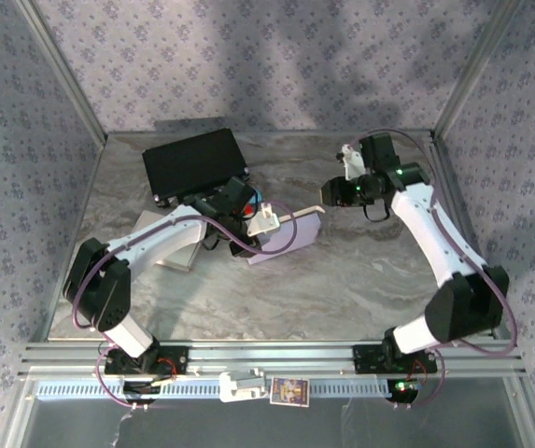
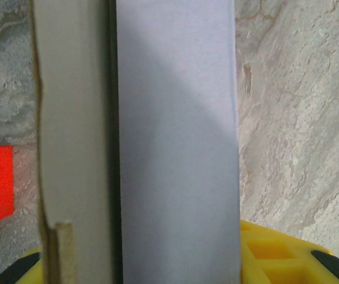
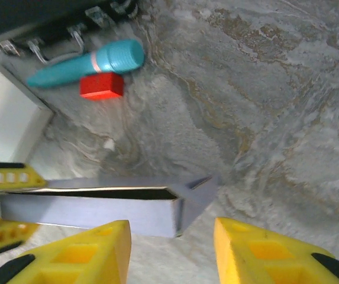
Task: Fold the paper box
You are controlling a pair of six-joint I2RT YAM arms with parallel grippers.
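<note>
The paper box [image 1: 290, 233] is a lavender carton lying mid-table, partly formed, with its top seam gaping and a flap sticking out at its right end [image 3: 196, 192]. My left gripper [image 1: 258, 217] is shut on the box's left end. In the left wrist view the lavender panel [image 2: 175, 148] and a grey inner panel [image 2: 74, 118] stand between the yellow fingers [image 2: 275, 248]. My right gripper [image 1: 328, 194] hovers just right of the box. Its jaws [image 3: 172, 248] stand open with nothing between them, short of the flap end.
A black case [image 1: 195, 161] lies at the back left. A teal marker [image 3: 92, 62] and a red block [image 3: 101, 86] lie beside it. A white slab [image 1: 178, 252] rests under the left arm. A small card [image 1: 288, 390] sits on the front rail.
</note>
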